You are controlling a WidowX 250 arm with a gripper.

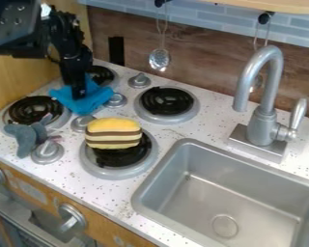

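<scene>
Blue cloth: it lay bunched (89, 104) on the speckled counter (163, 130), in among the burners towards the upper left of the view, with its raised folds around the lower end of the gripper (78, 93).
Cloth against gripper: the two appeared to touch, the cloth spreading out to both sides of the gripper and below it.
Gripper: it pointed down into the cloth; whether it was spread or pressed together could not be told, so a firm hold could not be confirmed.
Slip risk: a shallow pinch on one loose fold, if that was all it had, might have let the cloth slide free.
Snag risk: the nearest knob (116, 100) stood right beside the cloth's edge, and a low sideways drag could have caught fabric on it.
Burner risk: the rear left burner (100, 74) lay close behind, where a trailing corner could have hooked on the coil.
Striped yellow toy: it sat on the front burner (110, 171), apart from the cloth; a wide, low swing might have knocked the toy (114, 131) off.
Grey soft thing: it lay (27, 137) by the front left knob (47, 150).
</scene>
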